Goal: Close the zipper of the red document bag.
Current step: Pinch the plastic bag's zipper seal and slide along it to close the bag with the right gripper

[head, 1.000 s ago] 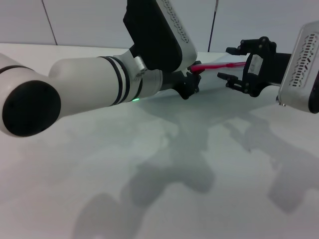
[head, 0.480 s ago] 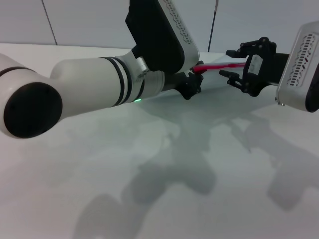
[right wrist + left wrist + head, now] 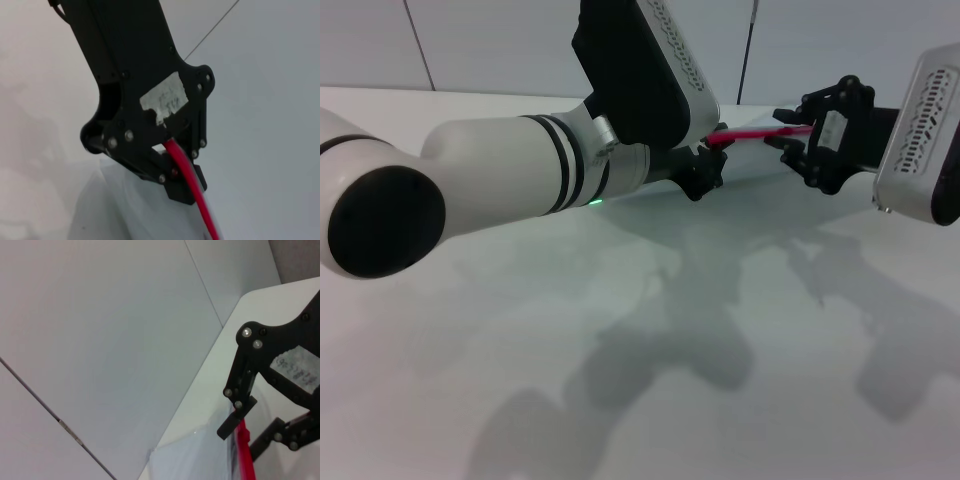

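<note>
Near the desk's far edge, left gripper (image 3: 705, 172) pinches the zipper (image 3: 750, 133); right gripper (image 3: 798, 143) closing on it; closing progress can't be judged

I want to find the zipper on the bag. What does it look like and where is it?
Look across the white table to its far side, where the two black grippers almost meet. The left gripper and the right gripper sit at either end of a thin line there. That line is the zipper, the only bright red thing, running along the edge of the pale see-through document bag.
</note>
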`<state>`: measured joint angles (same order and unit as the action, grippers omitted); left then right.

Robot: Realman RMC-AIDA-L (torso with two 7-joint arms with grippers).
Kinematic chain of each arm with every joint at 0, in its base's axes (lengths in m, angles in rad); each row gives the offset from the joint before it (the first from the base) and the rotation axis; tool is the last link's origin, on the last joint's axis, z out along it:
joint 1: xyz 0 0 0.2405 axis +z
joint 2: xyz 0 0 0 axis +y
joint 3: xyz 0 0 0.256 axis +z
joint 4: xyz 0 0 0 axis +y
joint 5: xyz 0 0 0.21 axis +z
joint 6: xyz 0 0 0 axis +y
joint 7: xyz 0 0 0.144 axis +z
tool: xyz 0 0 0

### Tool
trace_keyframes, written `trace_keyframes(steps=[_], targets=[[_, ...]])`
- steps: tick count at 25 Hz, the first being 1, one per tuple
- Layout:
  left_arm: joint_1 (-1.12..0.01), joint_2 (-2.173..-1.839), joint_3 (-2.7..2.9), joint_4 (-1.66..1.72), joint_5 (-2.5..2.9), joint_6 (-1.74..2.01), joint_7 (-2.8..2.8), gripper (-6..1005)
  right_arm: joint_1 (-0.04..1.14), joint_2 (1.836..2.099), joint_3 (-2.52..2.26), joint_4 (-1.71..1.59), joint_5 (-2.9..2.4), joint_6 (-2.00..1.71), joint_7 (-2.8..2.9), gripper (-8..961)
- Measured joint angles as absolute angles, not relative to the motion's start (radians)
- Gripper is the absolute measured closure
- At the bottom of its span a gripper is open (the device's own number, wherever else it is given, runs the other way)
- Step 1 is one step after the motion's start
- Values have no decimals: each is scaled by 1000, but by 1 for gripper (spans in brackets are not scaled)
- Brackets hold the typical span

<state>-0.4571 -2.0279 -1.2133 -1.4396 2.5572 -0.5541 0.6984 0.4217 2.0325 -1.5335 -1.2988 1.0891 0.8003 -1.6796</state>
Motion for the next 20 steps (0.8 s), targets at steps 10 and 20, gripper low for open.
trace_keyframes(steps=[10,20], targets=[[-457,-2028,-1213,-1437,2557,-554,699,943,422,2033,-1541,-1288,1096,779,-1680,757],[-457,-2028,-1213,-1436,2557,-554,700,943,422,2033,-1544,-1287,1101,779,-1680,801]])
